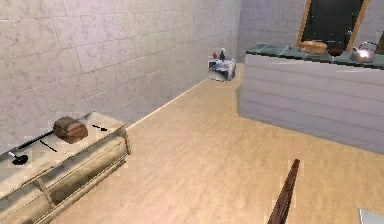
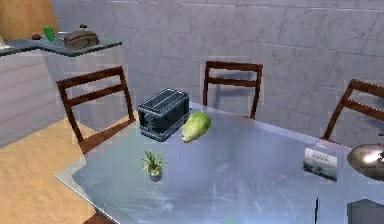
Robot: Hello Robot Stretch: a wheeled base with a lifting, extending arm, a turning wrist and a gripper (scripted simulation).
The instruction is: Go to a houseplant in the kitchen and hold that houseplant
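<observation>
A: Since the toaster (image 2: 163, 112) is the plainest thing on the table (image 2: 250, 175), where does the houseplant (image 2: 153, 164) stand from it?

B: Nearer the camera than the toaster and a touch toward the arm side view's left, apart from it. It is a small tuft of thin green leaves, upright in a little grey pot, well away from the table's corner.

A: What lies next to the toaster?

B: A pale green vegetable (image 2: 196, 126) lies just beside it on the view's right. I cannot tell whether the two touch. A small booklet (image 2: 320, 162) lies well apart from the toaster, far to the right, with a round metal dish (image 2: 368, 160) past it.

A: And behind the toaster?

B: One wooden chair (image 2: 97, 100) stands beyond it to the left and a second chair (image 2: 233, 85) beyond it to the right, both at the table's far side. A second table (image 2: 60, 50), built-in with a dark top, is well apart up to the left and carries a brown loaf-like thing (image 2: 78, 38).

A: The pincer?

B: I cannot tell its state.
</observation>
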